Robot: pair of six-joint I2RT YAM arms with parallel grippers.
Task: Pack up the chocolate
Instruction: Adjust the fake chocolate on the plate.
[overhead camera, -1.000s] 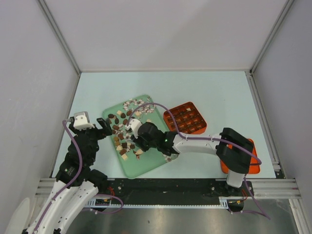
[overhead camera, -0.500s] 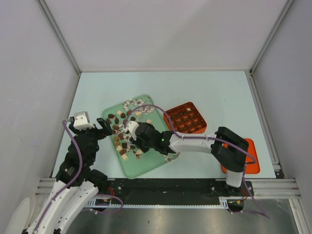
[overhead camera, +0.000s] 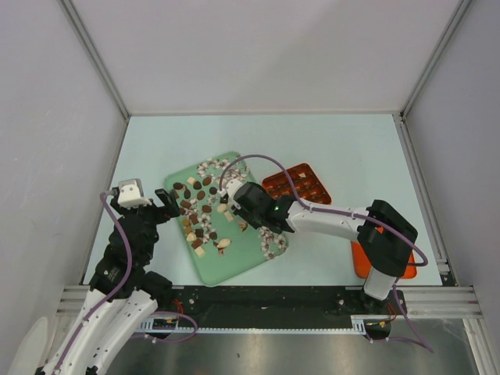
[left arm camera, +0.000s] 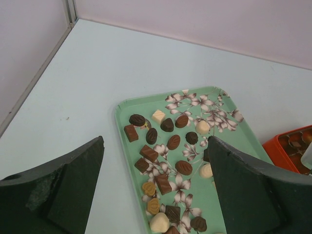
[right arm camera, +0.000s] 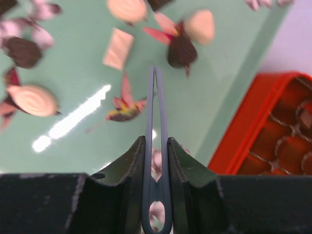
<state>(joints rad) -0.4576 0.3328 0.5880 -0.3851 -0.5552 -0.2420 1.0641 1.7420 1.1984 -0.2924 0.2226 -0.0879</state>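
Note:
Many small chocolates (overhead camera: pixel 199 211), dark brown, lighter brown and cream, lie scattered on a green flowered tray (overhead camera: pixel 234 262). They also show in the left wrist view (left arm camera: pixel 168 141) and the right wrist view (right arm camera: pixel 31 100). My right gripper (overhead camera: pixel 244 205) is over the tray's right half, shut on thin grey tweezers (right arm camera: pixel 155 102). The tweezer tips are pressed together above bare tray, and I see no piece between them. My left gripper (overhead camera: pixel 168 205) is open and empty at the tray's left edge, with chocolates between its fingers (left arm camera: pixel 253 195) in its wrist view.
An orange box with a grid of cells (overhead camera: pixel 297 187) stands just right of the tray; its corner shows in the right wrist view (right arm camera: pixel 273 131). An orange lid (overhead camera: pixel 361 264) lies at the near right, partly under the right arm. Grey walls surround the table.
My right gripper has moved right and a little farther back across the tray, toward the orange box, still holding the tweezers. The left arm has not moved.

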